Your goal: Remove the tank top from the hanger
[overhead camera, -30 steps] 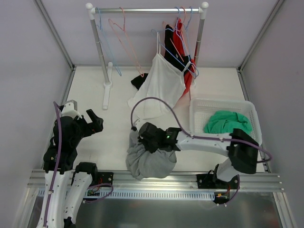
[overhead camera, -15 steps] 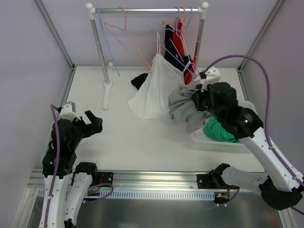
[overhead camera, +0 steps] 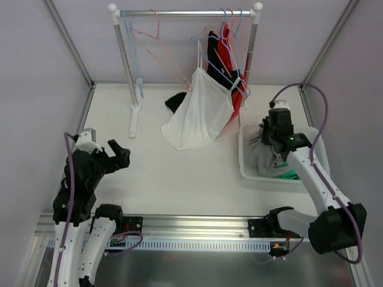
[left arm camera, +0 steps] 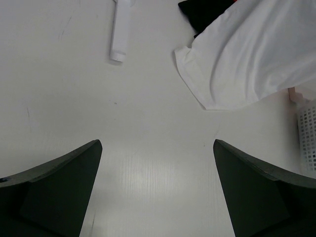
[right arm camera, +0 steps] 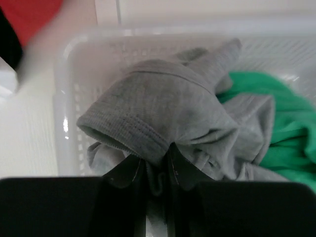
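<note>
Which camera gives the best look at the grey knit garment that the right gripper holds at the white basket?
Right wrist: the grey knit garment fills the frame, a fold pinched in the right gripper, over the white plastic basket. Top external shows it small, partly under the arm. Left wrist misses it.

Tank top [overhead camera: 200, 113] hangs on the rack [overhead camera: 179, 12] at back; basket [overhead camera: 242, 152] to its right holds clothes [overhead camera: 263, 158]

White arms [overhead camera: 317, 179], black joints [overhead camera: 84, 173] (purple cables [overhead camera: 327, 116] too).
</note>
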You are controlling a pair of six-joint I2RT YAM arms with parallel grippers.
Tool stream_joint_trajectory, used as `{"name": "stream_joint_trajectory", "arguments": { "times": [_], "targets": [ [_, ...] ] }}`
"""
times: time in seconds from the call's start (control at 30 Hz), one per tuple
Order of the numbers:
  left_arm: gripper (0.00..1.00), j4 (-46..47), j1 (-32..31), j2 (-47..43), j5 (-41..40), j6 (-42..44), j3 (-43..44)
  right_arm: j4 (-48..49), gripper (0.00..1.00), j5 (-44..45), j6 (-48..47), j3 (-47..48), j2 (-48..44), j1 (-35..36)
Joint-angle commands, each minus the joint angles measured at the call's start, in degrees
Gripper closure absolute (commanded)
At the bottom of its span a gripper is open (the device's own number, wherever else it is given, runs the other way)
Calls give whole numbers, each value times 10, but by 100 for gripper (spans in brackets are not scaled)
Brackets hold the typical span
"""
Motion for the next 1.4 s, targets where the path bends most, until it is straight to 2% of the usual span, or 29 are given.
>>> {"name": "stream_joint_trajectory", "arguments": {
  "times": [0.0,0.1,0.2,0.27,0.33,0.47,0.53,0.6,0.7,0.77,0.8,0.87,0.9,1.07,1.1,1.13,1.17,1.23,1.27,1.3,1.37],
  "targets": [
    [1,15,-5,-6,-3,12,1,116,100,-56,89,-101,14,-1],
    [1,16,-5,-4,-3,12,1,183,100,-94,145,-176,54,-7],
    [1,16,-5,-3,-3,12,1,221,100,-149,189,-211,113,-29],
    [1,16,-6,-3,-3,12,1,232,99,-149,198,-218,128,-30],
    [1,15,-6,-3,-3,13,0,231,94,-144,202,-222,129,-30],
    [1,15,-6,4,2,17,6,207,68,-150,196,-208,81,-31],
    [1,15,-6,9,32,17,18,171,54,-142,189,-192,52,-31],
    [1,15,-6,11,50,10,41,145,50,-129,173,-163,10,-31],
    [1,15,-6,18,98,-15,83,94,37,-115,156,-123,-32,-32],
    [1,16,-6,34,147,-36,128,59,27,-101,150,-106,-51,-32],
    [1,15,-6,53,165,-43,143,48,19,-96,143,-92,-68,-32],
    [1,19,-6,72,195,-62,194,20,12,-81,135,-81,-86,-32],
    [1,20,-6,93,222,-68,210,12,3,-77,127,-70,-102,-32],
    [1,72,-9,176,308,-141,269,-31,0,-69,118,-49,-167,-32],
    [1,116,-16,206,335,-160,268,-33,0,-74,118,-48,-179,-32],
    [1,138,-31,223,325,-175,266,-33,1,-83,119,-48,-203,-32],
    [1,157,-95,239,300,-183,272,-33,0,-108,118,-49,-215,-32],
    [1,171,-172,310,205,-172,301,-33,0,-132,127,-54,-247,-32],
    [1,175,-226,336,191,-167,341,-33,0,-161,129,-57,-257,-32],
    [1,180,-247,392,183,-167,361,-32,0,-170,131,-61,-267,-32],
    [2,206,-270,445,174,-174,417,-33,1,-211,139,-72,-297,-32]
  ]
}}
